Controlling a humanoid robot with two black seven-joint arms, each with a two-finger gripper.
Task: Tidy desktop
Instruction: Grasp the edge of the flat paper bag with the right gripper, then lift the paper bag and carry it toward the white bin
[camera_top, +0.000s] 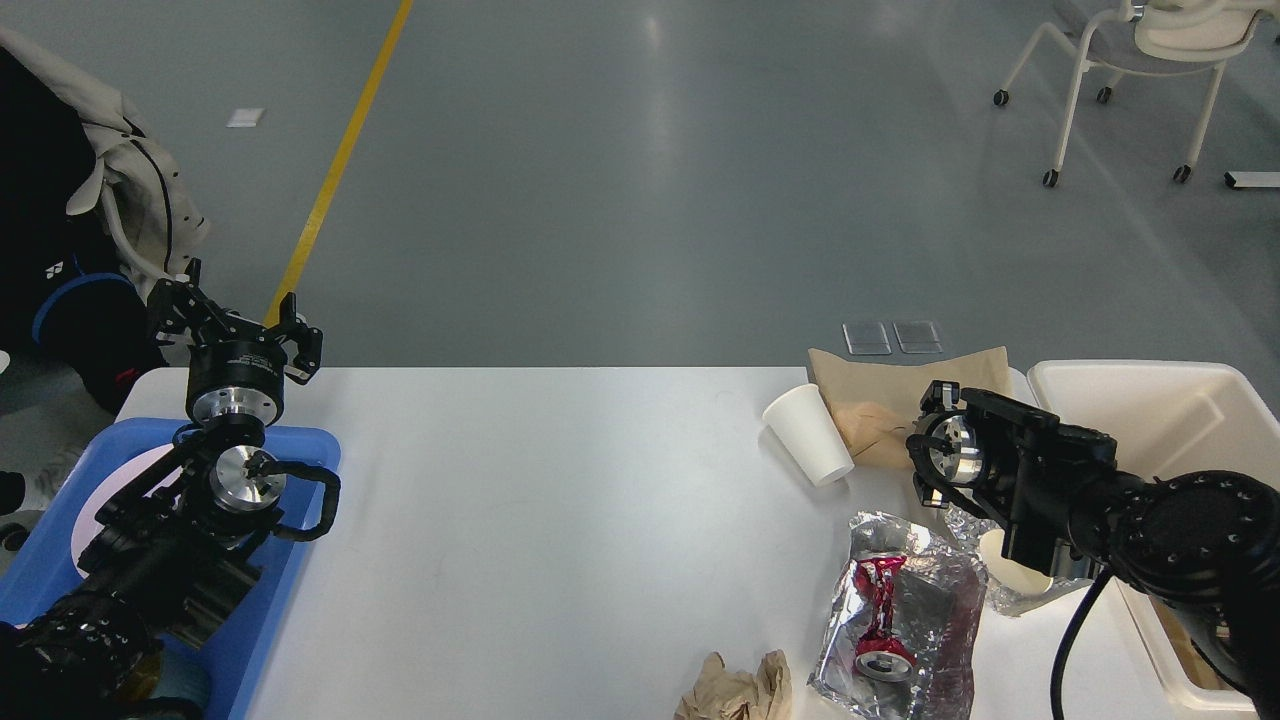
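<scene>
You've most of the tidying left: the white paper cup (808, 434), brown paper bag (905, 400), silver foil wrapper (900, 610) and crumpled brown paper (735, 690) all lie along the right end of the wide white desktop (540, 520), your left gripper (238, 330) spread wide and empty over the far left corner, your right gripper (935, 455) too end-on to tell.

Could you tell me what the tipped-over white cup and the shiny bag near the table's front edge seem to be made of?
The white cup looks like matte paper: dull, no glare. The shiny bag seems metallised foil: silver, crinkled, mirror-like highlights, a crushed red can lying on it.
</scene>
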